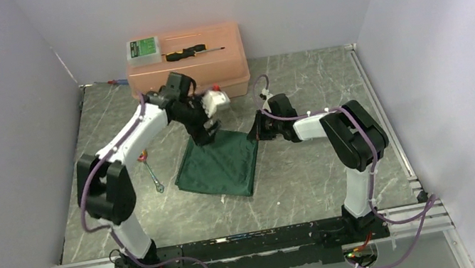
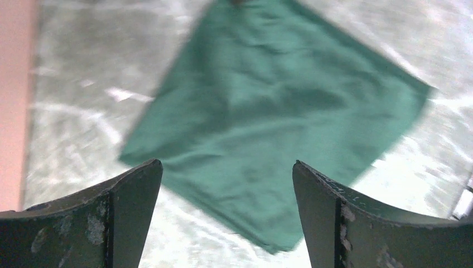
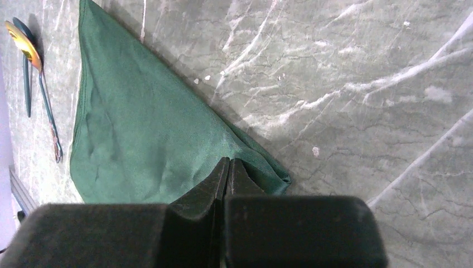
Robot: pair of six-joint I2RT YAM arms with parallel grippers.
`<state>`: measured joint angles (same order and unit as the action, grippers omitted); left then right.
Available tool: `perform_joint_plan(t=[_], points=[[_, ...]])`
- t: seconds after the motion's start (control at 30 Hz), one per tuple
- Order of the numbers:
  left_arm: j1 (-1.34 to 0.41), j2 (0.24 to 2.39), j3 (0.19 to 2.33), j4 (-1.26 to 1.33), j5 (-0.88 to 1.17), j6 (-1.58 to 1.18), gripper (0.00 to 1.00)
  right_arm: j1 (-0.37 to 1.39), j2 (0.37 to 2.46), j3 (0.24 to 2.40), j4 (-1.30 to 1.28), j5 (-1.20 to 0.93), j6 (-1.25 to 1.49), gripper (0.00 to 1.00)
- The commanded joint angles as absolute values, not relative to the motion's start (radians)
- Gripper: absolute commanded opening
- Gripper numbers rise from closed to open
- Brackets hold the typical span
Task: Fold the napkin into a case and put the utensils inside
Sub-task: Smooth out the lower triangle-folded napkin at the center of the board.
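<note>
The dark green napkin (image 1: 221, 165) lies folded flat on the marble table, and it fills the middle of the left wrist view (image 2: 268, 117). My left gripper (image 1: 207, 135) hangs over the napkin's far left corner, jaws wide open (image 2: 227, 164) with nothing between them. My right gripper (image 1: 254, 131) is shut, its fingertips (image 3: 228, 162) resting on the cloth by the napkin's right corner (image 3: 276, 176). The utensils (image 1: 152, 172) lie on the table left of the napkin. The gold spoon head (image 3: 22, 40) and its thin handle (image 3: 47, 111) show in the right wrist view.
A pink box (image 1: 188, 70) stands at the back of the table, carrying a green-and-white case (image 1: 143, 49) and a black-handled screwdriver (image 1: 193, 52). Grey walls close in the left, right and back sides. A metal rail (image 1: 238, 245) runs along the near edge.
</note>
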<state>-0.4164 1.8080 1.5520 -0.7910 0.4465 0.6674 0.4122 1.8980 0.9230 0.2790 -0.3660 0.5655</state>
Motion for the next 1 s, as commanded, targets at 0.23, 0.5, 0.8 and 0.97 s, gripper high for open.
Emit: perform_joint_plan(t=[0.23, 0.5, 0.8, 0.97], points=[[-0.631, 1.748, 1.363, -0.861, 0.634, 0.663, 0.77, 0.425, 1.852, 0.938, 0.198, -0.274, 0.516, 0.00], [-0.770, 1.869, 1.402, -0.808, 0.642, 0.673, 0.49, 0.424, 1.860, 0.909, 0.221, -0.276, 0.537, 0.00], [-0.813, 1.953, 1.391, -0.757, 0.591, 0.721, 0.42, 0.423, 1.857, 0.896, 0.223, -0.284, 0.535, 0.00], [-0.841, 1.981, 1.373, -0.714, 0.539, 0.734, 0.41, 0.421, 1.862, 0.893, 0.223, -0.288, 0.538, 0.00]])
